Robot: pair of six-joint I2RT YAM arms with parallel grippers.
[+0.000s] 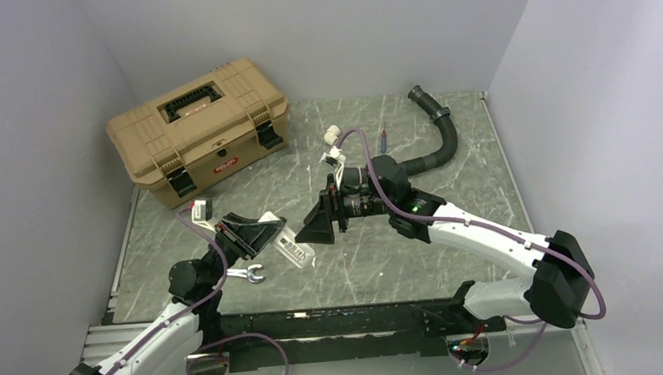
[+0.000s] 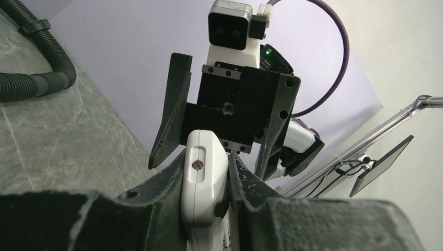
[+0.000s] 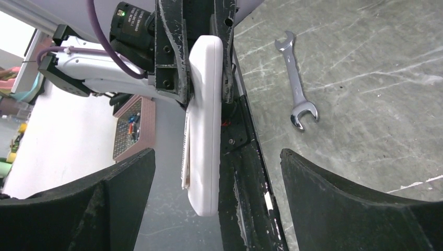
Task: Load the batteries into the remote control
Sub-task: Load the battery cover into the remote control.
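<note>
Left hand (image 1: 259, 233) squeezes the remote control (image 1: 295, 250); its long end points right, toward the wide-open, empty right hand (image 1: 313, 228).

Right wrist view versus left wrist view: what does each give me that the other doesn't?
Only the right wrist: the silver wrench lying on the table, and the remote control seen along its long side, its free end sticking out past the left gripper. Only the left wrist: the black corrugated hose, the screw in the remote control's end, and the right gripper head-on, open. Both: the remote control clamped in the left gripper, with the right gripper's fingers either side of it, not touching.
</note>
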